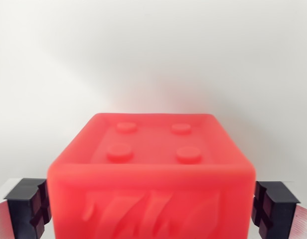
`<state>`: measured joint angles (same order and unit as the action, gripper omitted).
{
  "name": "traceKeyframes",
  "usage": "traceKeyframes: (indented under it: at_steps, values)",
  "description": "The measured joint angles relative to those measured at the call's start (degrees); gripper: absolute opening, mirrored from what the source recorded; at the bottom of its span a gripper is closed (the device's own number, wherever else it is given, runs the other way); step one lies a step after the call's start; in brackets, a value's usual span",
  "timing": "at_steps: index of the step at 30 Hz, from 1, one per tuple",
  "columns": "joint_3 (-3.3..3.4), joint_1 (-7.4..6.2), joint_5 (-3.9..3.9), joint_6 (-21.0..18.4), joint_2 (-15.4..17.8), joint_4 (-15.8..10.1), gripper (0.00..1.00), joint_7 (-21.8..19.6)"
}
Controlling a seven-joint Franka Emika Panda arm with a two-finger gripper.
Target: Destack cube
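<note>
- A red cube (151,174) fills the lower middle of the wrist view, close to the camera and slightly soft in focus.
- Its top face is recessed inside a raised rim and carries four round studs, two nearer the camera and two farther back.
- The face turned toward the camera bears raised slanted ridges, cut off by the bottom edge of the picture, so their full pattern cannot be read.
- The gripper (151,209) straddles the cube: one black finger pad (29,206) shows at the wrist view's left and the other at the wrist view's right, each backed by a pale metal finger.
- The jaws stand on either side of the cube at the height of its front face. Both pads sit right at the cube's side walls and seem to touch them, though the blur at the edges makes it hard to be sure they press; I cannot tell whether the grip is firm.
- Behind the cube lies a plain white surface (153,59), with a faint reddish glow just beyond the cube's far edge.
- Whatever lies under the cube is hidden from this view.
</note>
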<state>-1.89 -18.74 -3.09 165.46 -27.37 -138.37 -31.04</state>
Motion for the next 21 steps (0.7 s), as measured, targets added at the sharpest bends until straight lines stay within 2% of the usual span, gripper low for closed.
traceKeyframes:
  at_steps: [11, 21]
  values:
    - [-0.15, 0.08, 0.1, -2.2, 3.2, -0.9, 1.0, 0.1]
    - [-0.7, 0.54, 0.47, -6.0, 8.2, -2.0, 1.0, 0.4]
